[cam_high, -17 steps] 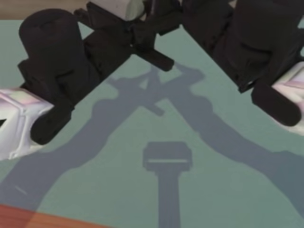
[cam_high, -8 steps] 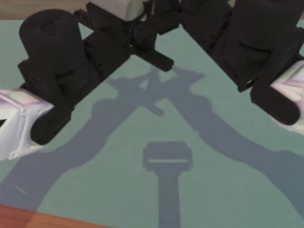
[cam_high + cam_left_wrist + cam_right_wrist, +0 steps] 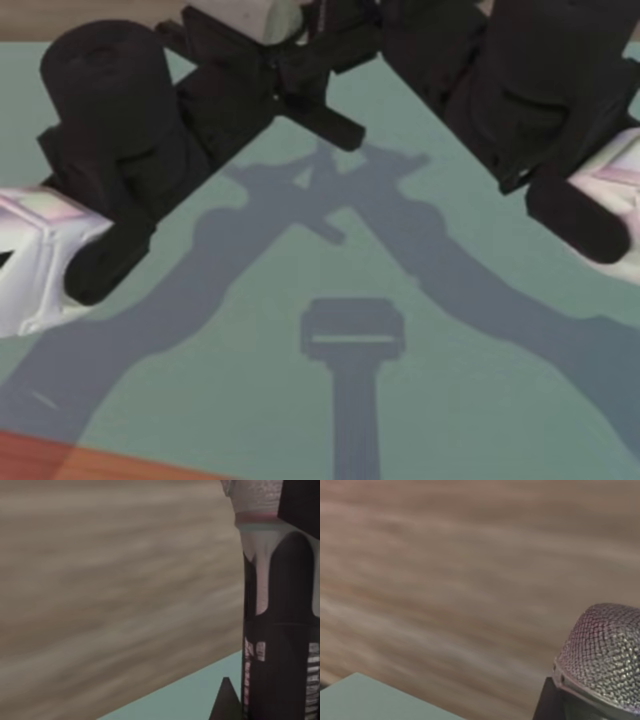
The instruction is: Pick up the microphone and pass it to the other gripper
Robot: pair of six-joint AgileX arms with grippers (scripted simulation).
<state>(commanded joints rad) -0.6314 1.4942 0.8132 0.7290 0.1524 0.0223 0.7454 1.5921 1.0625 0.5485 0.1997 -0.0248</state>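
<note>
Both arms are raised high over the table and meet at the top view's upper middle. The microphone (image 3: 280, 630) fills one side of the left wrist view: a slim black handle with a pale stripe and the mesh head at its far end. My left gripper (image 3: 285, 85) is shut on that handle, with one fingertip (image 3: 226, 704) against its side. My right gripper (image 3: 345, 45) stands open just beside the silver mesh head (image 3: 605, 650), which is close in the right wrist view. In the top view the microphone cannot be told apart from the black fingers.
The green table (image 3: 300, 330) lies far below and carries the shadows of both arms. A brown floor edge (image 3: 60, 462) shows at the lower left. The bulky black wrists (image 3: 110, 110) (image 3: 540, 90) crowd the upper part of the top view.
My right arm has crept slightly toward the left and upward in the top view. The left arm has stayed still, holding the microphone.
</note>
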